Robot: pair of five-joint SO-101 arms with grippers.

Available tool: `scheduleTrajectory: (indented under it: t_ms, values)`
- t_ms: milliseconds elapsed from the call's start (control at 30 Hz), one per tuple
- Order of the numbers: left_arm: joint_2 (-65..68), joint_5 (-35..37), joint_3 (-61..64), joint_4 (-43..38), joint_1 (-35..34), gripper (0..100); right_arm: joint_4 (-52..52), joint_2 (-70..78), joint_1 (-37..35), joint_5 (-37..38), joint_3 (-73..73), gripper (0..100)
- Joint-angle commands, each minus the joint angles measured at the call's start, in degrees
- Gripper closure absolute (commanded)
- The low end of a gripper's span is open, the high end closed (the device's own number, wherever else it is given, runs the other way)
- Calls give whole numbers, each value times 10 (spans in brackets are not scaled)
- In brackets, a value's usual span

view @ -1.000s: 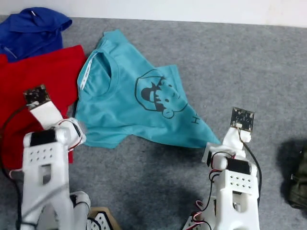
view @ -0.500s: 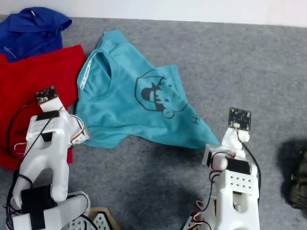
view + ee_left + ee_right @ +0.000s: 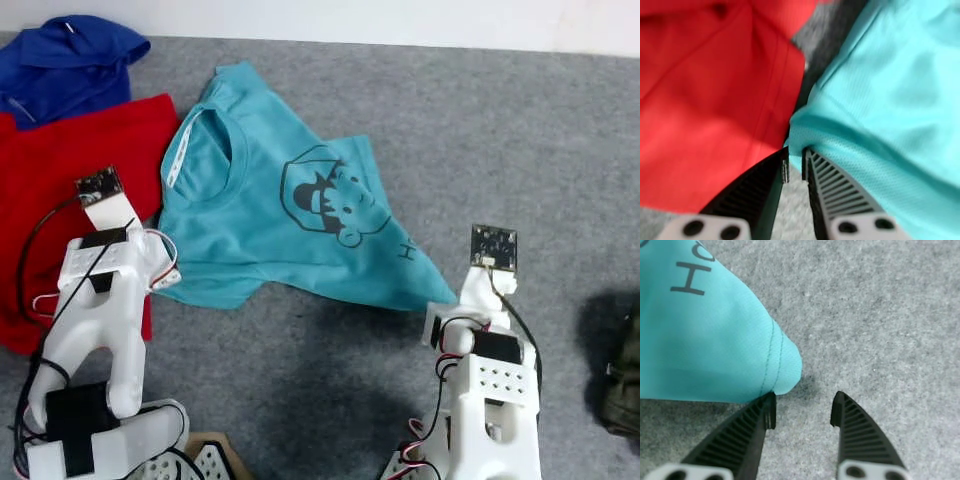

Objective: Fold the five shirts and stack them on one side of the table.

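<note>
The teal shirt (image 3: 270, 215) lies spread and unfolded on the table (image 3: 520, 130), so this looks like the grasp before its first fold. The right gripper (image 3: 802, 402), jaws well apart, sits just beside the hem corner. The left gripper (image 3: 795, 156), jaws a slit apart, meets the sleeve edge, with the red shirt (image 3: 715, 90) alongside. Next, each probably needs to close on the cloth.

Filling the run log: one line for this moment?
left gripper slightly open at teal shirt edge | right gripper open beside its corner
</note>
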Motion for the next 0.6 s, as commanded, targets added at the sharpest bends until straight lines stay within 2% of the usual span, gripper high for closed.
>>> scheduleTrajectory:
  t_ms: [0,133,333,567]
  values:
    - [-1,-6,-4,-19,12,937,4,-9,-5,7,-29,811]
    - [-1,-6,-4,-19,11,928,4,-9,-5,7,-29,811]
    - [0,-3,-2,-62,11,805,4,-9,-6,7,-27,811]
    - [67,-3,-26,-98,13,804,4,-9,-23,7,-26,811]
